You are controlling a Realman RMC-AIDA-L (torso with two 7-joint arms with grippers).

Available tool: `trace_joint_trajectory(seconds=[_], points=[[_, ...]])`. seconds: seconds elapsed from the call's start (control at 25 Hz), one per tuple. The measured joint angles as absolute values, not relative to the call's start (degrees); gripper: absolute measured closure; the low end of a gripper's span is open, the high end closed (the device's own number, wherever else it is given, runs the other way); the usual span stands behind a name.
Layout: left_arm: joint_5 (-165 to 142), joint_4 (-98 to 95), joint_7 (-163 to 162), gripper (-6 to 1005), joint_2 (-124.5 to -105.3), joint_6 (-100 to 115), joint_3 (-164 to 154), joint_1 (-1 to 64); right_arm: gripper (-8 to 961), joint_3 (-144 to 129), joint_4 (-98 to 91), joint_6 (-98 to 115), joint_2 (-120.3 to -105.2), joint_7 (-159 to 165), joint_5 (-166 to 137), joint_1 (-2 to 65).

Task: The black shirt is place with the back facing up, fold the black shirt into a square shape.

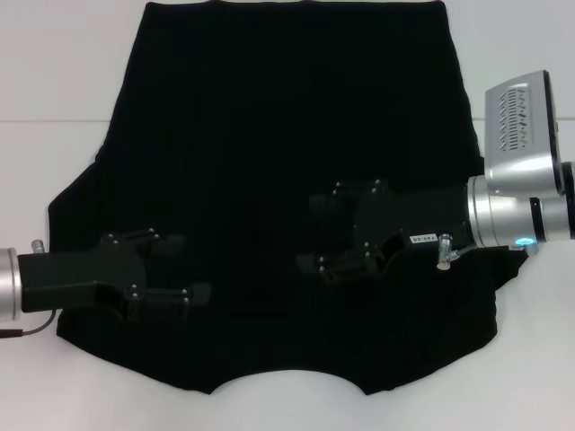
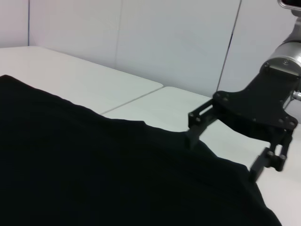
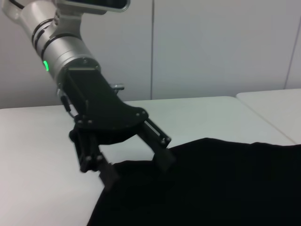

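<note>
The black shirt (image 1: 287, 135) lies spread flat on the white table (image 1: 54, 90), plain side up, with its curved collar edge nearest me. My left gripper (image 1: 187, 269) reaches in from the left over the near left part of the cloth, fingers open. My right gripper (image 1: 319, 233) reaches in from the right over the middle of the shirt, also open. The left wrist view shows the right gripper (image 2: 223, 157) spread, its tips well above the shirt (image 2: 94, 174). In the right wrist view the left gripper (image 3: 138, 172) stands spread, tips above the edge of the shirt (image 3: 225, 183).
Bare white tabletop surrounds the shirt on the left, right and far sides, with a seam line (image 1: 45, 121) running across it. A pale wall (image 3: 211, 47) stands behind the table. My right arm's silver wrist housing (image 1: 517, 126) hangs over the shirt's right edge.
</note>
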State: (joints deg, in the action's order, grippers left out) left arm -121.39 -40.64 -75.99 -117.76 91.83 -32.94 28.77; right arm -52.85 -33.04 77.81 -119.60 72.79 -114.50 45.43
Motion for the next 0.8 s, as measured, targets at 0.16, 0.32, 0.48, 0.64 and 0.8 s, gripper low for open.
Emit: trace_joint_trajectory(seconds=[0.16,0.32,0.48,0.64,0.8], points=[[-121.5,-40.7,-76.1,95,-117.66,91.8,-31.7,28.5,59,-53.6,-32.6,77.4,-119.60,73.3,-114.5,45.8],[-121.5,-40.8,-76.1,95,-117.60,92.3,-31.1,28.2,59,-54.0,-32.6,76.8,-119.65,73.3,-114.4,45.9],[-121.5,-41.0,-76.1,95,-117.60,92.4,-31.1,28.2,59,-54.0,-32.6,76.7,-119.68,73.4,-114.3,45.9],[-121.6,-41.0,-76.1,95,-117.63,92.4,-31.1,28.1,59,-54.1,-32.6,76.7,-119.69,73.4,-114.3,45.9],[-121.6,-40.9,-76.1,95,-117.66,92.5,-31.1,28.1,59,-54.0,-32.6,76.7,-119.69,73.4,-114.2,45.9]])
